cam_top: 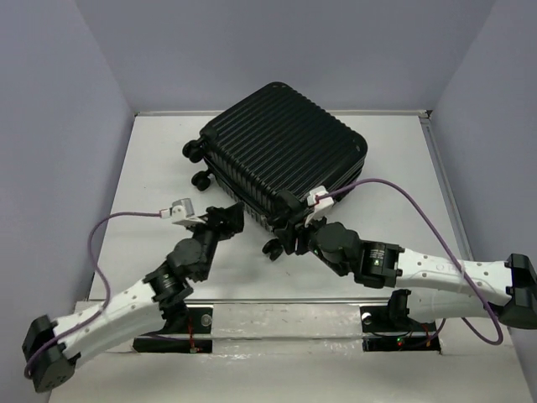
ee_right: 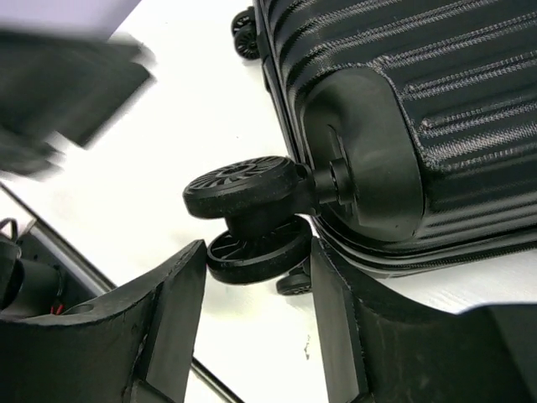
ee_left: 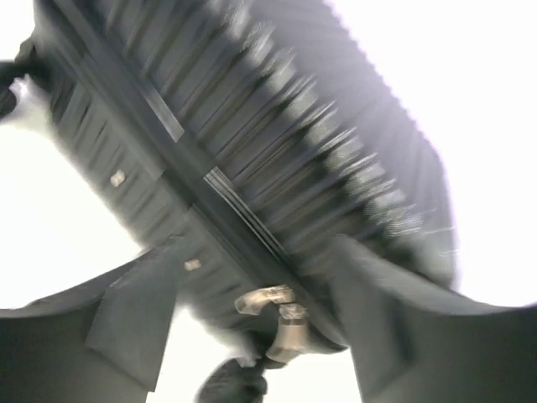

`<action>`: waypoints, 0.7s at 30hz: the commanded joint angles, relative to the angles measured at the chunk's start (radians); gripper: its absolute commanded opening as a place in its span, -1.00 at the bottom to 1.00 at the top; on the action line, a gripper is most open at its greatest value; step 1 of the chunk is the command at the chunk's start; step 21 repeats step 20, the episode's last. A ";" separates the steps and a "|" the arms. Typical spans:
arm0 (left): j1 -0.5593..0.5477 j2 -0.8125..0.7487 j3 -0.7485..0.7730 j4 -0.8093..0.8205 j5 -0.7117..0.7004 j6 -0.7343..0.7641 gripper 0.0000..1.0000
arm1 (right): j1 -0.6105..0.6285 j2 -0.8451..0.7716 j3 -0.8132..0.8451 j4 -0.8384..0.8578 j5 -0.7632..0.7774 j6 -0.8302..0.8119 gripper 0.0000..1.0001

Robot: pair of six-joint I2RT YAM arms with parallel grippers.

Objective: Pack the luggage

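Luggage (cam_top: 281,151) lies closed on table (cam_top: 151,168); judged near done. Left tool (ee_left: 260,336) spread at zipper pulls (ee_left: 277,315); right tool (ee_right: 256,294) spread around caster wheel (ee_right: 247,201).

My overhead view sits above and behind both arm bases, looking down and forward over the whole counter (cam_top: 151,168) to the back wall. My left wrist camera is pressed close to the luggage (ee_left: 252,151), looking up along its ribbed side and zip seam, blurred. My right wrist camera looks down from close by at a caster wheel (ee_right: 247,189) on the luggage corner. All three views share the luggage's near edge.
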 commanded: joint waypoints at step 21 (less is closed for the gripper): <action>-0.002 -0.674 0.552 -0.956 0.221 0.043 0.98 | 0.016 -0.586 0.024 -0.162 -0.035 -0.110 1.00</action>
